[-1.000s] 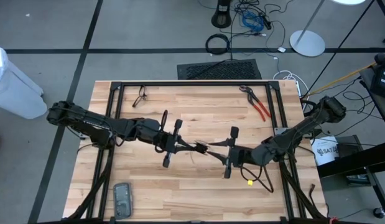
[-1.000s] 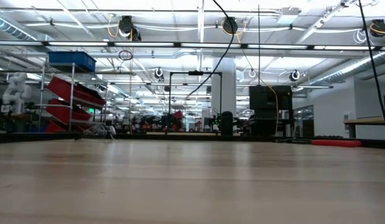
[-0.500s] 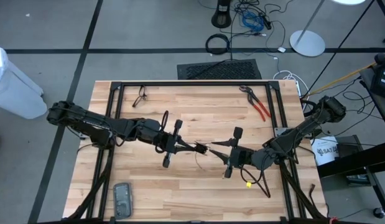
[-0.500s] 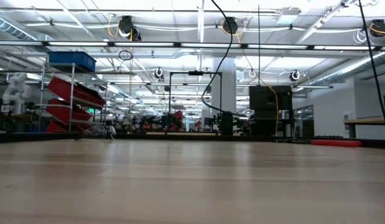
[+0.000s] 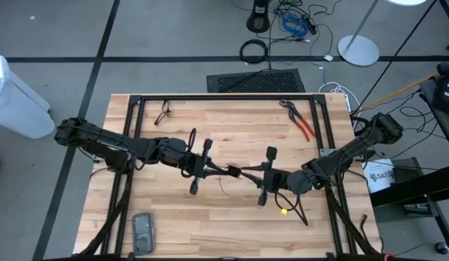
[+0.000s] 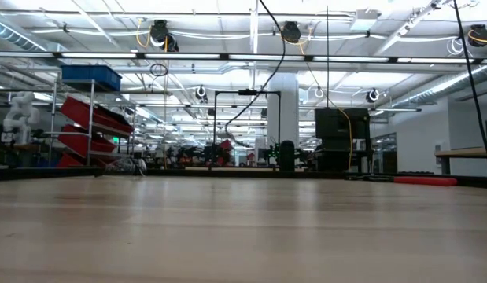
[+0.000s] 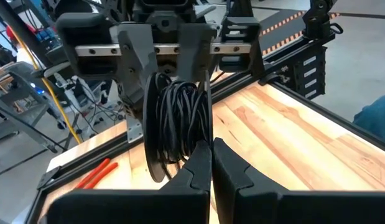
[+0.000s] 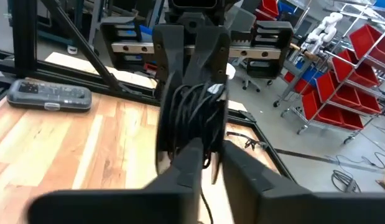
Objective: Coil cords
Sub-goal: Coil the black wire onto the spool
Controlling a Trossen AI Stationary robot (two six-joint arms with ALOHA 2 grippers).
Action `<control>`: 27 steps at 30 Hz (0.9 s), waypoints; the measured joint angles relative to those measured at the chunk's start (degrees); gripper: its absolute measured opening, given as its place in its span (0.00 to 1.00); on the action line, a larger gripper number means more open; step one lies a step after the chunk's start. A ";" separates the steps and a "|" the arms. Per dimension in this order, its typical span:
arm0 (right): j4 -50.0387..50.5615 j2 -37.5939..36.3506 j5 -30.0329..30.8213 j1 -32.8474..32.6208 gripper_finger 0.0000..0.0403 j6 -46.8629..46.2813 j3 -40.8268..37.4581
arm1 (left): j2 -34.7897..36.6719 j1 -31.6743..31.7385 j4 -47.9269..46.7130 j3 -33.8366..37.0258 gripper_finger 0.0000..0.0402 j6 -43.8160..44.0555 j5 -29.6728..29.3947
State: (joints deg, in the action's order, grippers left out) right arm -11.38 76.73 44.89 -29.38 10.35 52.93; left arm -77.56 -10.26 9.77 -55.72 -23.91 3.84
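The thin black cord is wound into a small coil [image 5: 237, 172] and held in my left gripper above the middle of the table. My left gripper [image 5: 228, 172] comes at it from the left and my right gripper [image 5: 246, 174] from the right; the left is shut on the coil and the right is closing on it. The left wrist view shows the coil [image 7: 176, 118] edge-on. In the right wrist view the coil [image 8: 192, 118] shows a small pale piece [image 8: 215, 89], and a loose strand [image 8: 204, 186] hangs below it. The low view shows the cord's loose strand but not the grippers. My left gripper pinches several strands of the coil between its two fingers at the coil's left side [image 7: 193, 149]. The fingers lie level and come from the table's left. The coil stands on edge, clear of the table. My right gripper is closing on several strands at the coil's opposite side [image 8: 201, 146] with its two fingers. The fingers lie level and come from the table's right. In the left wrist view its fingers [image 7: 139, 68] flank the coil's far part.
Red-handled pliers [image 5: 302, 125] lie at the far right. A small black object [image 5: 165, 112] lies at the far left. A grey flat case [image 5: 142, 232] lies at the near left and shows in the right wrist view [image 8: 49, 96]. A black frame [image 5: 224, 96] rims the table.
My right gripper has swayed a little toward the table's right edge and come back toward my left gripper, closing on the coil. The coil stays held in my left gripper, and its loose strand has swung slightly.
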 joint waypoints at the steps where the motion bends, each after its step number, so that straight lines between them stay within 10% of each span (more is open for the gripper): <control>1: -0.02 0.02 -0.09 0.11 0.10 0.04 0.00 | 0.00 -0.02 -0.01 0.00 0.00 0.06 0.02; 17: -0.82 0.20 -1.28 0.12 0.00 -0.36 0.00 | 0.02 -0.46 0.19 0.00 0.01 1.16 0.44; 27: -0.41 -1.78 -1.29 -0.27 0.00 -0.38 -0.07 | 0.02 -1.03 1.02 -0.02 0.23 4.14 -4.00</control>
State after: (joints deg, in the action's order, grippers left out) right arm -11.79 74.95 43.60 -29.65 9.98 52.86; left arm -77.54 -11.29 10.78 -55.75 -19.77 -0.16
